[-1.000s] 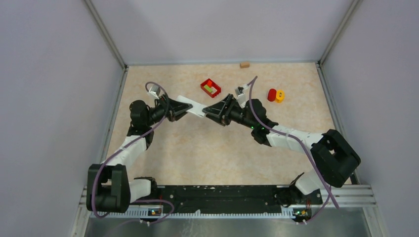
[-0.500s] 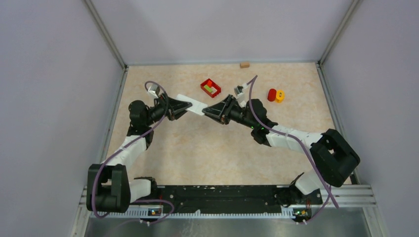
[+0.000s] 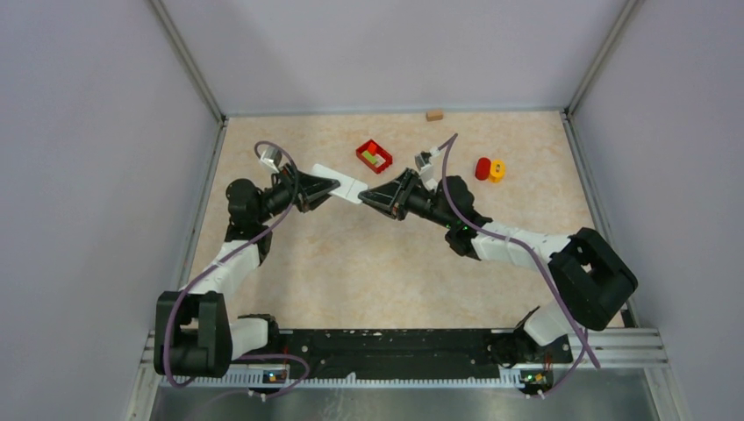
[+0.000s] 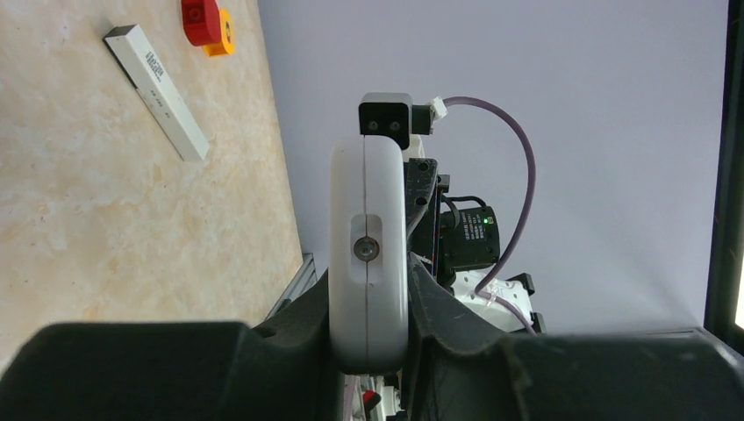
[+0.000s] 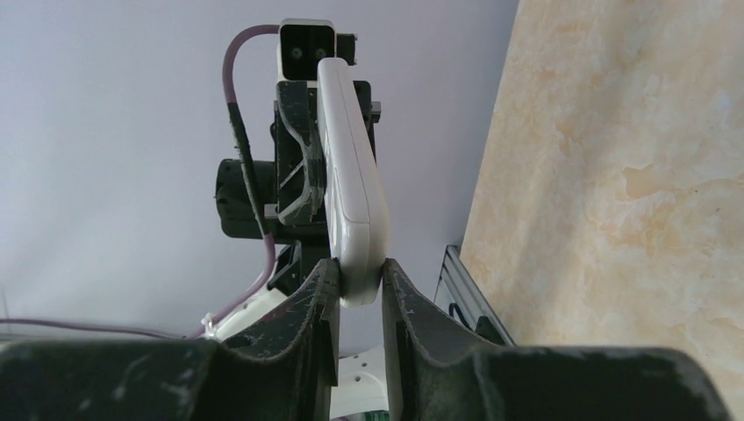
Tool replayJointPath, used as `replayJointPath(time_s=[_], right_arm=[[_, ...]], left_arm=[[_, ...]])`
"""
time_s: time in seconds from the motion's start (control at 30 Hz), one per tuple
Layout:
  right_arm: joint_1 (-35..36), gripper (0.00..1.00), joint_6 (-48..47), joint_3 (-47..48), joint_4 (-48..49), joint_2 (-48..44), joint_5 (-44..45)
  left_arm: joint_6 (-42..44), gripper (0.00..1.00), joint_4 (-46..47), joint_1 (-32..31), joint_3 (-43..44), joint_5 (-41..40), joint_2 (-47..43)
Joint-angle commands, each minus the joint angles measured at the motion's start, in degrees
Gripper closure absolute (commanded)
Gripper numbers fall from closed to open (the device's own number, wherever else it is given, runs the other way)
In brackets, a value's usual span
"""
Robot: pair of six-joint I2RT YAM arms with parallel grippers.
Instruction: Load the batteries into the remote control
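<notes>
1. The white remote control (image 3: 342, 183) is held in the air above the far half of the table (image 3: 351, 281), toward 10 o'clock from the table's middle. Its long axis runs roughly from 10 to 4 o'clock in the top view.
2. On the left wrist view the remote stands on edge, and a screw (image 4: 367, 249) sits in a small recess on that edge.
3. The left gripper (image 3: 331, 186) clamps the remote's 10 o'clock end, with a finger pressed on each flat side.
4. The right gripper (image 3: 364, 194) closes on the 4 o'clock end. The right wrist view shows both fingers touching the remote's rounded tip.
5. A red tray (image 3: 374, 156) with green and yellow contents lies on the table near the remote, at its 1 o'clock.
6. A slim white bar (image 4: 156, 77) lies flat at the remote's 3 o'clock, beyond the right wrist.
7. Past the bar, also toward 3 o'clock, a red piece (image 3: 482, 168) touches an orange piece (image 3: 497, 170).
8. A wooden block (image 3: 434, 114) sits by the far wall, at about 1 o'clock.
9. No battery can be made out at this size.
</notes>
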Motion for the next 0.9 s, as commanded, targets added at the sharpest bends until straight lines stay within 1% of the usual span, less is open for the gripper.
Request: replayJointPath(time_s=[0.0, 0.17, 0.3, 0.43, 0.6, 0.8, 0.87], right_arm=[[0.5, 0.87, -1.9, -0.4, -2.8, 1.1, -0.1], [0.8, 0.88, -1.6, 0.7, -2.0, 2.8, -0.7], [1.2, 0.88, -1.5, 2.2, -0.9, 4.6, -0.7], [1.3, 0.89, -2.7, 4.1, 0.5, 6.4, -0.7], [1.6, 0.89, -6.5, 7.2, 0.8, 7.7, -0.7], [2.0, 0.86, -11.2, 10.1, 0.2, 8.0, -1.9], [1.3, 0.85, -14.8, 9.8, -1.8, 6.7, -1.8]], left_arm=[[-2.3, 1.0, 10.4, -0.1, 2.8, 2.2, -2.1], [-0.5, 1.0, 17.0, -2.1, 2.8, 4.4, -3.0], [3.4, 1.0, 17.8, -5.5, 2.5, 6.3, -4.7], [7.7, 1.0, 14.3, -10.1, 2.1, 7.3, -6.1], [16.3, 1.0, 2.5, -13.5, 1.3, 5.2, -9.8], [18.2, 1.0, 1.4, -14.9, 0.7, 5.6, -9.2], [20.5, 1.0, -0.6, -14.8, 1.8, 5.2, -8.8]])
